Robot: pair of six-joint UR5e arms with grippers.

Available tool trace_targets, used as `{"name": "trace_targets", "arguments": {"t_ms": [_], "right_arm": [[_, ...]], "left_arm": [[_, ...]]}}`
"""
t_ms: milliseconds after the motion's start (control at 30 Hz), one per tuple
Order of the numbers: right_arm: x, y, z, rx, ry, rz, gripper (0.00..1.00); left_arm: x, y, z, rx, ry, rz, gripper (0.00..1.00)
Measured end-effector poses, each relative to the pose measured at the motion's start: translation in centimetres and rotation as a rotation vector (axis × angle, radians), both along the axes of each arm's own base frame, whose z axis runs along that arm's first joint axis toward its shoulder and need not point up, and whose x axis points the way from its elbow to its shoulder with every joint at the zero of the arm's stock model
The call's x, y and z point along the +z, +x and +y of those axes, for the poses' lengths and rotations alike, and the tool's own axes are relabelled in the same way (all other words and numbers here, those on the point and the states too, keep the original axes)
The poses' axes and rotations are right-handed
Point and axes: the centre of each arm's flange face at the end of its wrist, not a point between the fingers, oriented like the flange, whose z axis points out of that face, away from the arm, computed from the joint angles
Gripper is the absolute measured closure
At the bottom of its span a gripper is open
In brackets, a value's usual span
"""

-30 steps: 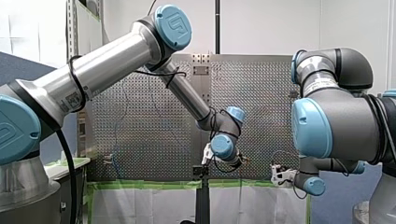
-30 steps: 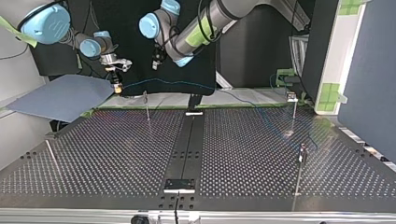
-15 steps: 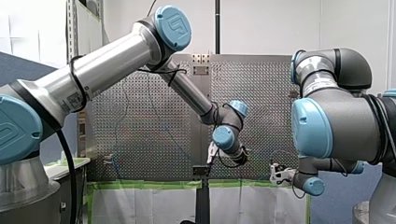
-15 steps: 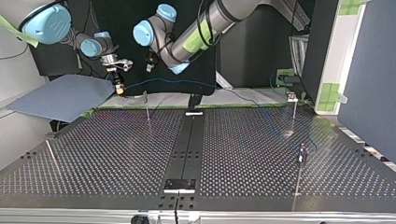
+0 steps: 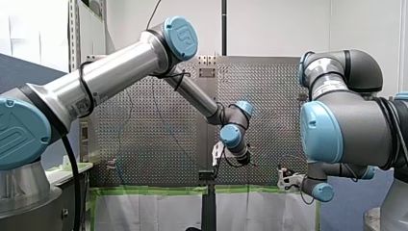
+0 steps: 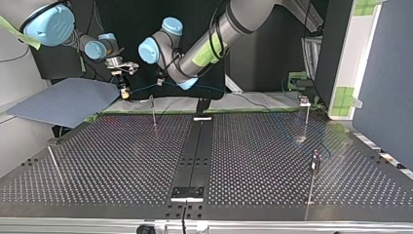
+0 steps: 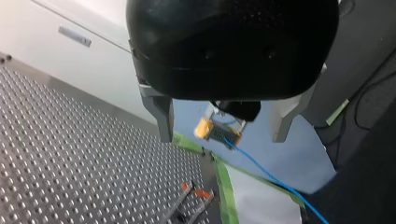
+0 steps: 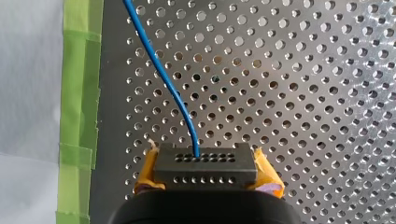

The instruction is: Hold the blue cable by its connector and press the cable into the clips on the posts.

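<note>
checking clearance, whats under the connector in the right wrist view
Perforated table, edged with green tape, shows beyond the connector, the blue cable crossing over it. My right end effector hides what lies straight beneath.

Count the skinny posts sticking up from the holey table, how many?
4, by the top view: far-left post, far-right post, near-right post, near-left post. Others may be hidden.

My right gripper [image 8: 205, 179] clamps the connector [image 8: 205, 164]; my left gripper [image 7: 223, 137] gapes nearby.
</note>
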Motion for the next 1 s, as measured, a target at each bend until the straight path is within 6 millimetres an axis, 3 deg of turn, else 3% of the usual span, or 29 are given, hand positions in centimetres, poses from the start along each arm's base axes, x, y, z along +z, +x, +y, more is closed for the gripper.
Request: {"name": "trace_targets", "arguments": {"t_ms": [633, 1000], "right_arm": [[0.2, 0.0, -0.3, -0.008, -0.010, -0.022, 1.00], [0.1, 0.1, -0.2, -0.007, -0.007, -0.022, 1.00]], "left_arm": [[-5.7, 3.0, 0.8, 0.053, 0.172, 0.067, 0.02], [-3.8, 5.1, 0.4, 0.058, 0.188, 0.077, 0.02]]}}
